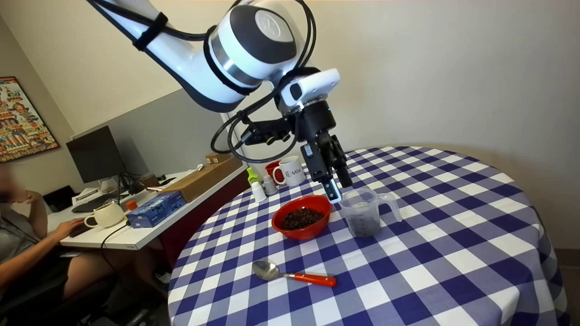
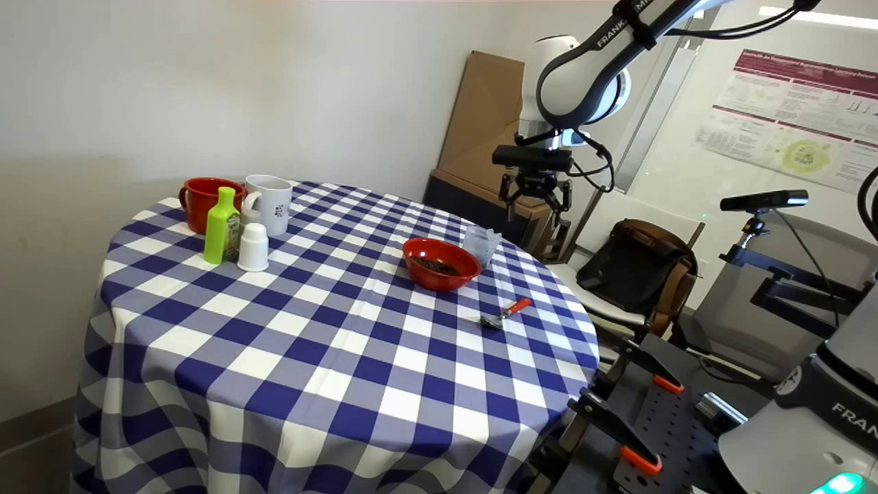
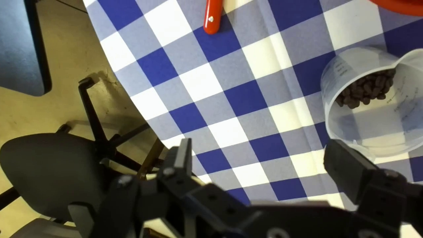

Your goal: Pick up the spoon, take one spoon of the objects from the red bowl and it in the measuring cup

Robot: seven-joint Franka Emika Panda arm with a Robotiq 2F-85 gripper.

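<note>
Red-handled spoon (image 3: 213,16) at wrist-view twelve o'clock, gripper (image 3: 258,145) spread wide, empty: pickup seems pending, calling for descent, though beans (image 3: 366,88) are in the measuring cup (image 3: 350,64) already

Downward-facing gripper (image 2: 534,214), jaws wide apart

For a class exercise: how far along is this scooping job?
Done: nothing yet, though dark beans lie in the measuring cup. In progress: no grasp; the hand is open and empty. Left: the whole scoop, with the spoon lying on the tablecloth.
</note>
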